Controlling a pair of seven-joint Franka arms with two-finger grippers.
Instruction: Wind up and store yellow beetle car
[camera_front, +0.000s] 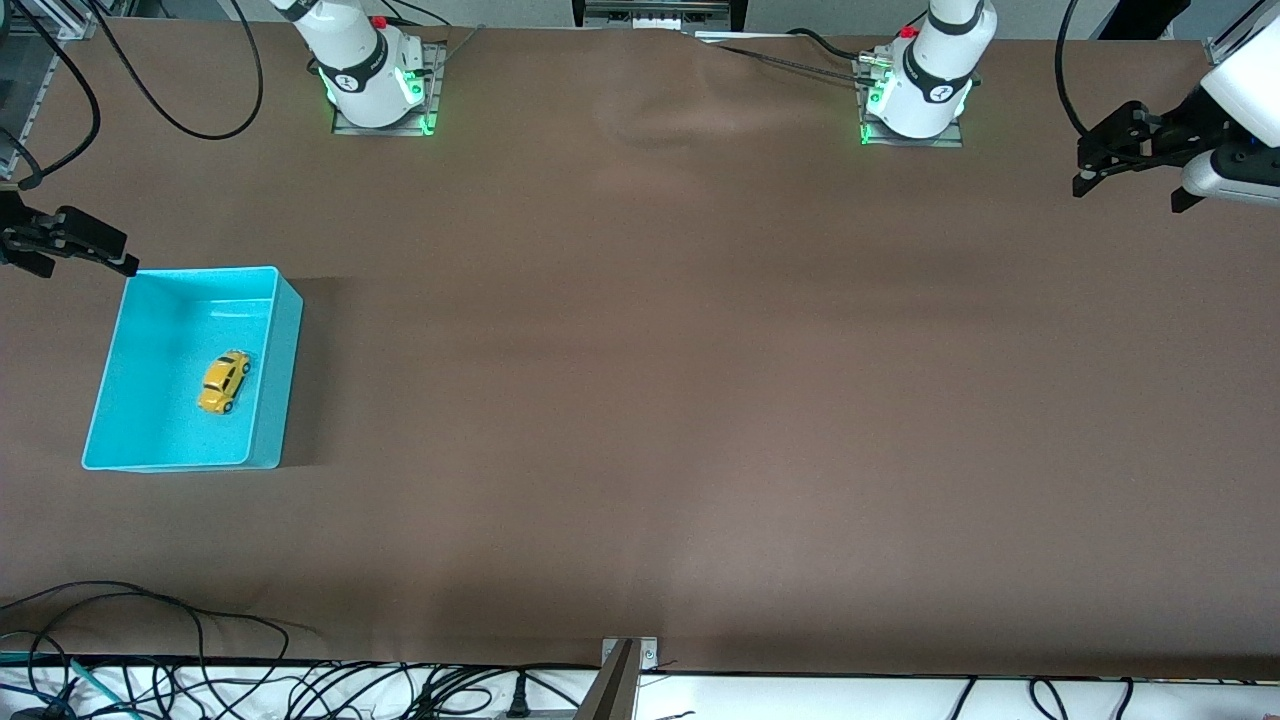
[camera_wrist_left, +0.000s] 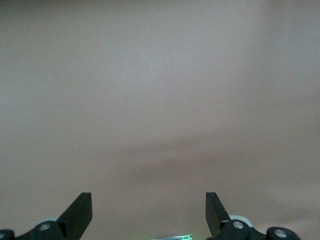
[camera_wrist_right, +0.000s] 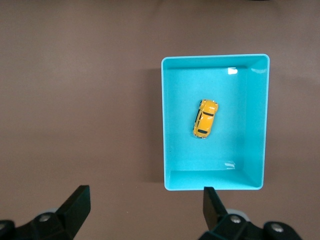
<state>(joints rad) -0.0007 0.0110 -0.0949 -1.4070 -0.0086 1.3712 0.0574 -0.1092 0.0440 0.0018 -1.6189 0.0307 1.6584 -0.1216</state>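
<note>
The yellow beetle car (camera_front: 224, 382) (camera_wrist_right: 205, 119) lies on its wheels on the floor of the turquoise bin (camera_front: 291, 380) (camera_wrist_right: 164, 125), near the bin's middle. My right gripper (camera_front: 85, 262) (camera_wrist_right: 145, 205) hangs open and holds nothing. It is over the table just off the bin's corner, at the right arm's end of the table. My left gripper (camera_front: 1128, 190) (camera_wrist_left: 149, 210) waits open over bare table at the left arm's end, with only the brown surface under it.
The brown table (camera_front: 700, 350) stretches between the two arm bases (camera_front: 380, 95) (camera_front: 915, 100). Cables (camera_front: 200, 680) run along the table's edge nearest the front camera. A metal bracket (camera_front: 628, 660) stands at the middle of that edge.
</note>
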